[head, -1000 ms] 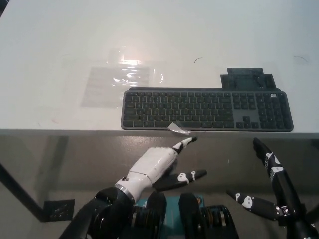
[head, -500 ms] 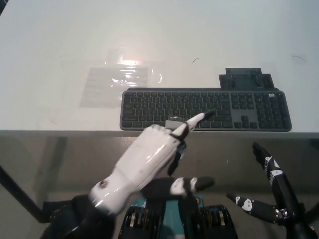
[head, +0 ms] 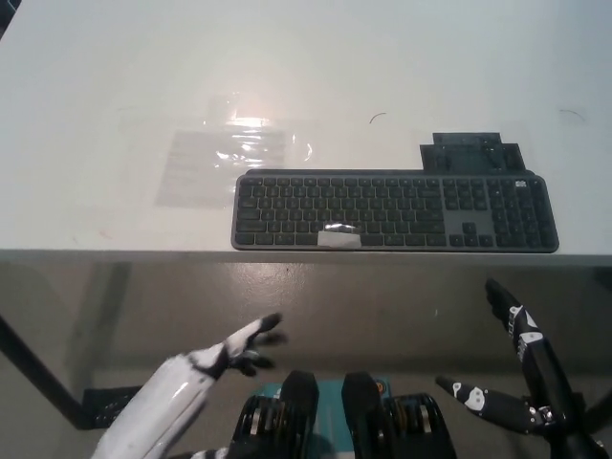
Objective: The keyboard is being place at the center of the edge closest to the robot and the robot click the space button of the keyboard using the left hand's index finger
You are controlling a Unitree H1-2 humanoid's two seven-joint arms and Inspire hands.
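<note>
Nearest the robot, the white left hand (head: 215, 368) hangs short of the front edge of the table (head: 96, 76), left of centre and holding nothing. One finger (head: 266, 328) points forward and the others look spread beneath it. The black right hand (head: 535, 378) rests at the lower right, also short of the edge, splayed and empty.

The keyboard (head: 392, 208) lies on the table just behind that edge and parallel to it, a little toward the robot's right. Its space bar (head: 337, 238) is in the nearest key row and carries a pale patch, probably tape.

The fingertip is well apart from the key, so the step in hand is judged to be the retreat after the press. To do it well, the hand should stay clear of the table's lip and keep drawing back to the left.

The left forearm is cut off at the bottom edge, and the spread fingers blur together. The key legends are too small to read. A dark flat object (head: 469, 151) behind the keyboard's right end cannot be identified. Glare washes out the clear plastic sheet (head: 229, 153) farther left.
</note>
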